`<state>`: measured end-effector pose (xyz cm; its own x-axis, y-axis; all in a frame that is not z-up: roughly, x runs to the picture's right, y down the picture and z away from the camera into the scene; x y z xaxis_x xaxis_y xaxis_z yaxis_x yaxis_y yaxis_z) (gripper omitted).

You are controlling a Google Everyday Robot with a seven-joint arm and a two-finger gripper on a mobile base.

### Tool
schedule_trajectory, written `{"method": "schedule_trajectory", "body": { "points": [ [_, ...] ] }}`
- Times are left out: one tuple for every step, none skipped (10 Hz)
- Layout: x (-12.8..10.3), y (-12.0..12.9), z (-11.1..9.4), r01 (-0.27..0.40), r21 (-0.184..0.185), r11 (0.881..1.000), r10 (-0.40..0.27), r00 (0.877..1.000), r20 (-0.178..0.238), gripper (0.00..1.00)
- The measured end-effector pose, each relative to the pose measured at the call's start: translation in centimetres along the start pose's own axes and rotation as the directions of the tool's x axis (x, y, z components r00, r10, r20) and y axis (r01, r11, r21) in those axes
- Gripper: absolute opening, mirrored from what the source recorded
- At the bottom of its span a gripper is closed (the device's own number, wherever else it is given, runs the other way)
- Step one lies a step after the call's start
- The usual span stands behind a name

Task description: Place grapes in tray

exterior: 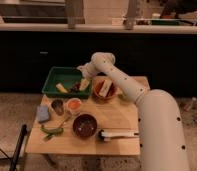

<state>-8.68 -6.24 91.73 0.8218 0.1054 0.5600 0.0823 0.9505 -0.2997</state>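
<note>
The green tray (56, 76) stands at the back left of the wooden table. My gripper (82, 81) reaches down from the white arm's elbow into the tray's right end. A small dark cluster, the grapes (75, 88), lies in the tray just left of and below the gripper. I cannot tell whether the gripper touches it. Pale yellow pieces (62, 88) also lie in the tray.
A brown bowl with food (105, 90) stands right of the tray. In front of the tray stand a metal cup (57, 106), an orange cup (73, 105), a dark bowl (85, 125), a blue sponge (43, 114), green pods (52, 131) and a white tool (117, 134).
</note>
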Motion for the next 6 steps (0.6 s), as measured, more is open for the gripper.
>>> {"method": "schedule_trajectory", "body": {
  "points": [
    [0.3,0.3,-0.4,0.000,-0.011,1.000,0.000,1.000,-0.001,0.80],
    [0.6,0.6,-1.0,0.000,-0.022,1.000,0.000,1.000,-0.001,0.80],
    [1.2,1.1,-1.9,-0.002,-0.033,0.999,0.002,1.000,-0.004,0.80],
    [2.0,1.4,-3.1,-0.004,-0.042,0.999,0.003,1.000,-0.005,0.80],
    [2.4,1.8,-3.8,-0.001,-0.057,0.998,0.001,1.000,-0.004,0.80],
    [2.8,2.3,-4.6,0.005,-0.078,0.997,-0.005,1.000,-0.001,0.80]
  ]
}}
